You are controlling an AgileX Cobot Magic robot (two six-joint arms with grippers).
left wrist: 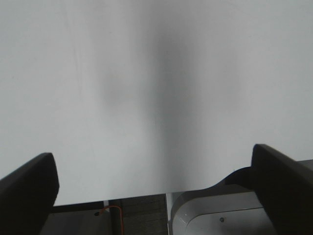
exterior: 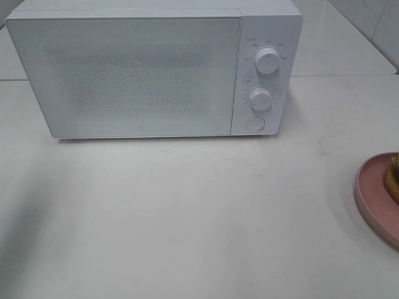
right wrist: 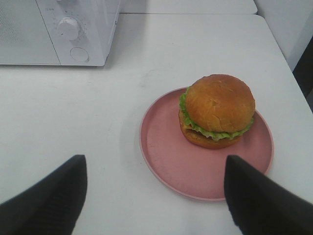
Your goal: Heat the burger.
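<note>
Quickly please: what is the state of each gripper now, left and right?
Left gripper: open, holding nothing, above the bare table.
Right gripper: open, holding nothing, short of the burger.

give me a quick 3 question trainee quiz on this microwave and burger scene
1. True or false: the microwave door is shut.
2. What does the burger sit on? A) bare table B) pink plate C) inside the microwave
3. Fill in: the right gripper holds ____.

Key:
1. True.
2. B; it sits toward one side of the plate, not centred.
3. Nothing; its jaws stand open on the near side of the plate. The left gripper is open too, over bare table.
</note>
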